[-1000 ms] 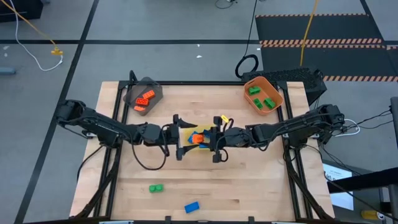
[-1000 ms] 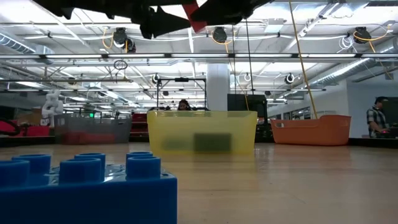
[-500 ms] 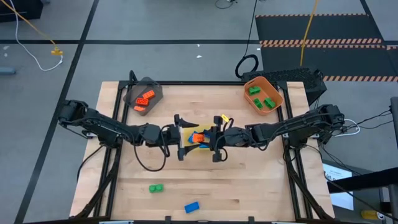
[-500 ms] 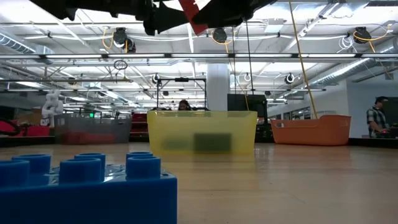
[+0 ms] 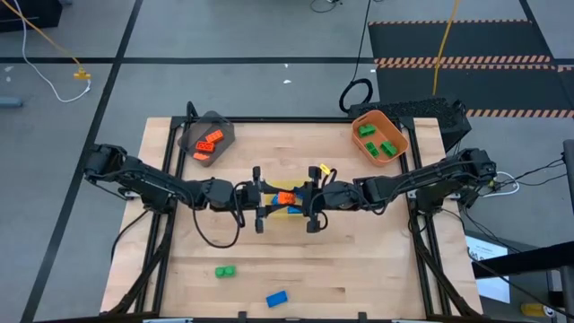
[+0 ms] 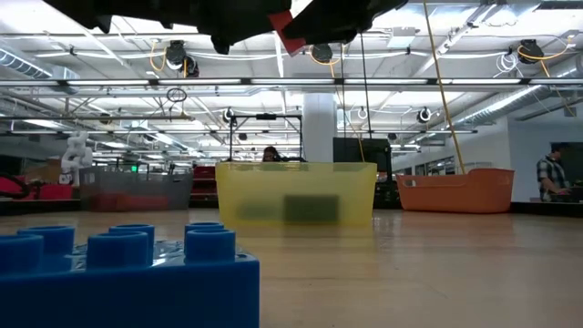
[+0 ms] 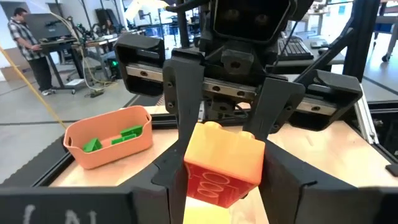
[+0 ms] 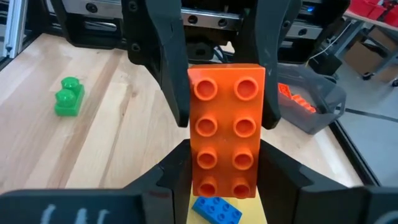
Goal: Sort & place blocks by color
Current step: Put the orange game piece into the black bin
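Both grippers meet over the table's middle at one orange brick, a two-by-four whose studded face shows in the right wrist view. It is held above the yellow bin. My left gripper comes from the left and my right gripper from the right, both shut on the brick. A blue brick lies in the yellow bin below. A green brick and a blue brick lie loose on the table near the front edge. My left gripper pinches the orange brick's two long sides between its fingers, at the brick's left end. The fingers lie level, coming from the table's left. The brick is lifted clear above the yellow bin. My right gripper pinches the same brick's two long sides at its right end between its two fingers. The fingers lie level, coming from the table's right, opposite the left gripper's. The brick is lifted clear of the bin.
A grey bin with orange bricks stands at the far left. An orange bin with green bricks stands at the far right. In the low view the loose blue brick fills the foreground. People show in the room behind.
My left gripper has edged toward the table's right, closer in on the orange brick between the two grippers. The brick has stayed above the yellow bin, rocking slightly.
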`<move>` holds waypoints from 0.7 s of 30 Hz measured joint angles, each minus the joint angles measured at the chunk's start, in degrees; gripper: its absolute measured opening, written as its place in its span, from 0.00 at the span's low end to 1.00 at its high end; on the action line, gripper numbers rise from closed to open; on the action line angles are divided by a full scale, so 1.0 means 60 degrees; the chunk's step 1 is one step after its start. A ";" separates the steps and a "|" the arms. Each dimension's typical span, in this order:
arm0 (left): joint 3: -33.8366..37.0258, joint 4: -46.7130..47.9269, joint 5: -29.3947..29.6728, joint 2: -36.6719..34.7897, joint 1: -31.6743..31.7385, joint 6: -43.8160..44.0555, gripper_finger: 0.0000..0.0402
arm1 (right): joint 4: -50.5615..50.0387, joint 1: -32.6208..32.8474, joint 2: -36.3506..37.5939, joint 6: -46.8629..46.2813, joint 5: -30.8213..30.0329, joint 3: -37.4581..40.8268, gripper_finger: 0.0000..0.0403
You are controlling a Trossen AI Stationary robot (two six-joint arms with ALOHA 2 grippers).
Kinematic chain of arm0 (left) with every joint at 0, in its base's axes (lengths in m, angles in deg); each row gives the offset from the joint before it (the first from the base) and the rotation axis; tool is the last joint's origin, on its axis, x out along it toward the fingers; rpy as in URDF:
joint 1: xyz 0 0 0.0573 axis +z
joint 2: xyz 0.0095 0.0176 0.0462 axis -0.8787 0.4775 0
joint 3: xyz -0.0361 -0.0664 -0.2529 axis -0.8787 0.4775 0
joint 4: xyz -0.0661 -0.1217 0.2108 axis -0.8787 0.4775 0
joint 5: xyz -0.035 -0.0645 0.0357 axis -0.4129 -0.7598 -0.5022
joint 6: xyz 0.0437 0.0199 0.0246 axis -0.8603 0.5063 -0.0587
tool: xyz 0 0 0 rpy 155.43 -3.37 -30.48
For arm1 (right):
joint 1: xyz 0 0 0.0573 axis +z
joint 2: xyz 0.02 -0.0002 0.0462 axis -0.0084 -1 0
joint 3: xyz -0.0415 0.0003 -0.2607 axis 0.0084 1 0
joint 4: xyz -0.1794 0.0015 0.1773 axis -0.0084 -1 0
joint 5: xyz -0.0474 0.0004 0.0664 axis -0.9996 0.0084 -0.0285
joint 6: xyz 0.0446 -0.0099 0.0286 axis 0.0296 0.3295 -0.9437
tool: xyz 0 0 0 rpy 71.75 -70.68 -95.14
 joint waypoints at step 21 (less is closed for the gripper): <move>0.0010 0.1271 0.0800 -0.0939 0.0462 0.0334 0.37 | -0.0641 -0.0079 0.0000 -0.0329 -0.0214 -0.0004 0.52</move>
